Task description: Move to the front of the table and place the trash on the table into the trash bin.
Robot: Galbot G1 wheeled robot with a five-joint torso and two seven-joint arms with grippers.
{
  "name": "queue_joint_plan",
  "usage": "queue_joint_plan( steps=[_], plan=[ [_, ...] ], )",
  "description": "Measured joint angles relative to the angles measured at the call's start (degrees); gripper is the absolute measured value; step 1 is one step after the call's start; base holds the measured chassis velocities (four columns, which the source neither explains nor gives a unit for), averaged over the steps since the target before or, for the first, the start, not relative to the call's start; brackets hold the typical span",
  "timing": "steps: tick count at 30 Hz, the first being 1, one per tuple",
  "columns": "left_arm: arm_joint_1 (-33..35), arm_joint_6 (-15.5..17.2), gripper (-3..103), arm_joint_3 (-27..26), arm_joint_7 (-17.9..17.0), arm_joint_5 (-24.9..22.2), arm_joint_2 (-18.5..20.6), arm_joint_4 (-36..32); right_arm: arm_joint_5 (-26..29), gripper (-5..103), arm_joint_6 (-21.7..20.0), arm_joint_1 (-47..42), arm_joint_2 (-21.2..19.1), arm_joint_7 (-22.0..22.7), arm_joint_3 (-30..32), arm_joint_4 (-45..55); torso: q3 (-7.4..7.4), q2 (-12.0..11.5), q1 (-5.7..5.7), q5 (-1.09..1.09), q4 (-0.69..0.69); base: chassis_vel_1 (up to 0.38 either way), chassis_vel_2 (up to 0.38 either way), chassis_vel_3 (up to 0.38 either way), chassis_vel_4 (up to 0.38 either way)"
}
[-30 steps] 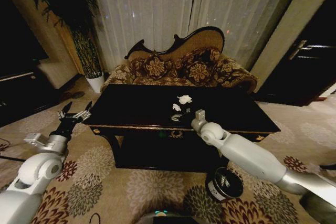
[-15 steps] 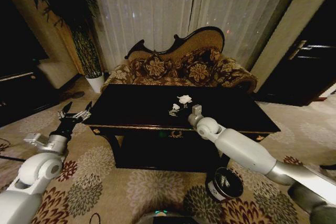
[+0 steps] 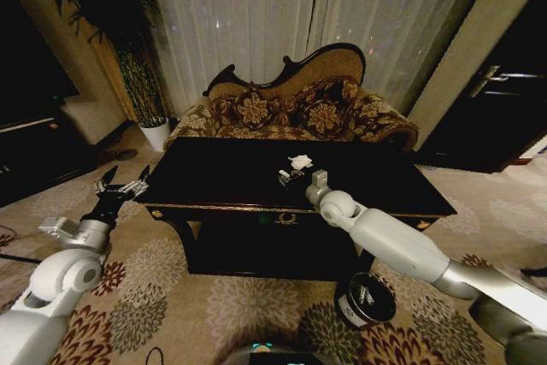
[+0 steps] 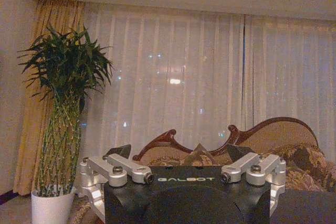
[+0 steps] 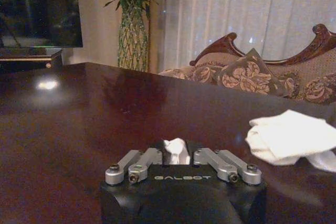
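the right gripper (image 5: 177, 153) rests low on the worktop (image 3: 222, 177), its fingers closed on a small paper wad (image 5: 176, 151); a larger wad (image 5: 291, 136) lies just beside. the left gripper (image 3: 121, 183), fingers wide, hangs left of the worktop. the trash bin (image 3: 365, 298) stands on the floor.

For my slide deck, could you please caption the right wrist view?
Right gripper shut on a small paper wad on the dark table, larger white wad nearby.

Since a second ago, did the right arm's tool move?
Yes. The right tool slid farther across the table toward the sofa, and now pinches a small paper wad.
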Motion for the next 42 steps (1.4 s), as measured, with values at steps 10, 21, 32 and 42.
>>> queue_joint_plan(
  steps=[10,21,32,42],
  plan=[
    [0.0,0.0,100,0.0,0.0,0.0,0.0,0.0,0.1,1,0.3,-0.4,-0.9,-0.1,0.8,0.6,0.0,0.0,0.0,0.0,0.0,0.0,0.0,0.0,0.0],
    [0.0,0.0,100,0.0,0.0,0.0,0.0,0.0,1.4,1,0.2,-5.5,-5.6,0.6,7.5,5.8,0.0,0.0,0.0,0.02,0.03,0.0,0.0,0.0,0.0],
    [0.0,0.0,100,0.0,0.0,0.0,0.0,0.0,-2.5,1,3.9,-36.2,-18.4,-2.3,38.9,16.3,-0.01,0.0,-0.01,0.03,-0.03,0.0,0.0,0.0,0.0],
    [0.0,0.0,100,0.0,0.0,0.0,0.0,0.0,-5.9,1,7.1,-54.0,-15.6,-2.6,56.4,21.6,0.0,0.0,0.0,0.0,0.01,0.0,0.0,0.0,0.0]
  ],
)
